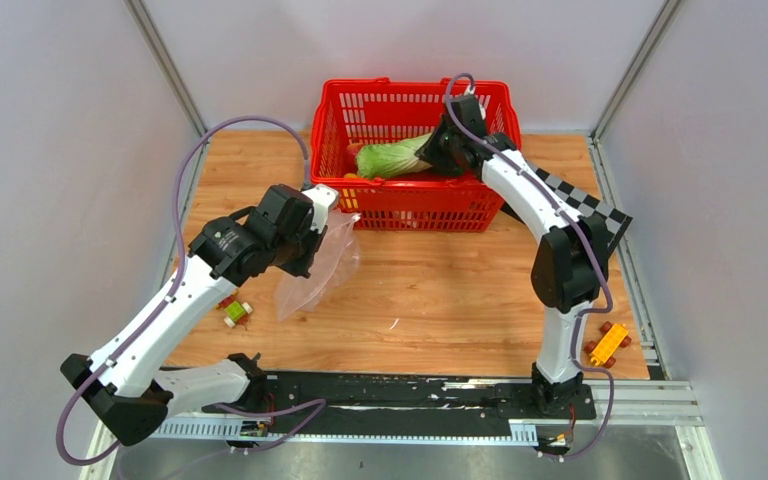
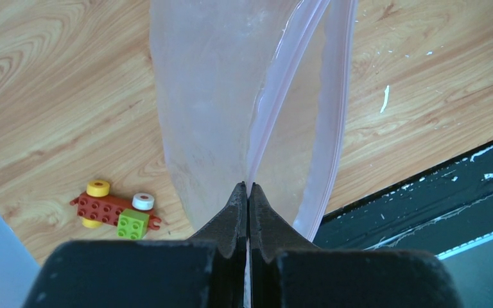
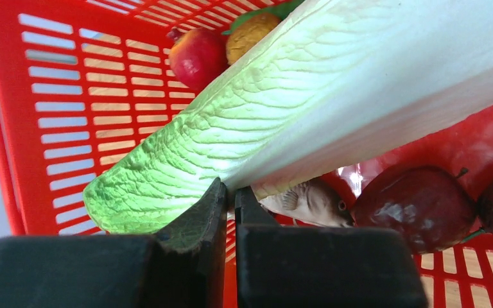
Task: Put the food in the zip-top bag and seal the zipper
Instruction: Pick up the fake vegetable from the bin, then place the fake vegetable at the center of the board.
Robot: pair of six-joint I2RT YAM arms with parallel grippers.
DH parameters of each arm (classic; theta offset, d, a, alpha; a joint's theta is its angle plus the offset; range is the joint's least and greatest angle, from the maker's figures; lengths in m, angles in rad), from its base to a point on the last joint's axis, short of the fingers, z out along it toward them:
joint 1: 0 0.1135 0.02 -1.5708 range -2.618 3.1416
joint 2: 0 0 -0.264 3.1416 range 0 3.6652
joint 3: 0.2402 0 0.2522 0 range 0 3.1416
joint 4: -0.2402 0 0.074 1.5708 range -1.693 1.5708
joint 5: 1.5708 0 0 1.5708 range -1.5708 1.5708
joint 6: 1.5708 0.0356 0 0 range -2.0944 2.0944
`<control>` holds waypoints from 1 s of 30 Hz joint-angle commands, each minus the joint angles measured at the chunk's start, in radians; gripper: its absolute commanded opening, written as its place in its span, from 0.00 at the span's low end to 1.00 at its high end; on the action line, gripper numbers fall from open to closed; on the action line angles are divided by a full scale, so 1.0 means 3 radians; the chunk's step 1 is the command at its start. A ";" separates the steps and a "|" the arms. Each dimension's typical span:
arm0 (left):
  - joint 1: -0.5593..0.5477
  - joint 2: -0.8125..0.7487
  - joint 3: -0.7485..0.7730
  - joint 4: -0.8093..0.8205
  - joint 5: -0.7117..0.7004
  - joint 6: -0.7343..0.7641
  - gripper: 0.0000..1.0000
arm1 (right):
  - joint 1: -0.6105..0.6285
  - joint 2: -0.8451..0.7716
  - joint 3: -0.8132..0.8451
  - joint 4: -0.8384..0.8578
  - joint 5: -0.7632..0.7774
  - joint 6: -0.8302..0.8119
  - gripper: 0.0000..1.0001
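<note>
No legible text, numbers or brand names in any of the three views.

Left arm's black wrist housing [image 1: 225, 237]: a small pale round mark, too small to read.

Checkered board [image 1: 610, 212], at 3 o'clock of the red basket [image 1: 412, 212]: black and white squares only, no characters on the part that shows.

Pale-green lettuce [image 3: 327, 96] slants across the red basket [image 1: 380, 110] above dark apples [image 3: 417, 205], while the clear zip-top bag [image 2: 212, 96] droops open-mouthed onto the tabletop [image 1: 440, 290].
</note>
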 commanded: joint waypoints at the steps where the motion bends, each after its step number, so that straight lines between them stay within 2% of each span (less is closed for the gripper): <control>1: -0.0010 -0.0092 -0.0003 0.0109 0.0006 -0.0042 0.00 | -0.0007 -0.0178 0.0018 0.0262 -0.0215 -0.0264 0.00; 7: -0.0010 -0.0121 -0.0022 0.0162 0.0118 -0.0016 0.00 | -0.0042 -0.0366 0.0226 0.0377 -0.0428 -0.0798 0.00; 12: -0.0010 -0.0158 -0.0020 0.0234 0.0298 -0.0022 0.00 | -0.0078 -0.0530 0.0505 0.0222 -0.0602 -0.1259 0.00; 20: -0.0009 -0.0207 -0.0013 0.0219 0.0327 -0.0017 0.00 | -0.0080 -0.0922 0.0619 0.0028 -0.0580 -0.1678 0.00; 26: -0.0010 -0.0240 -0.0031 0.0211 0.0291 0.0003 0.00 | -0.0082 -0.1636 0.0287 -0.0144 -0.0916 -0.2080 0.00; 30: -0.0010 -0.0235 -0.0049 0.0237 0.0275 0.0014 0.00 | -0.0079 -0.2351 -0.0422 -0.0340 -0.1269 -0.2372 0.00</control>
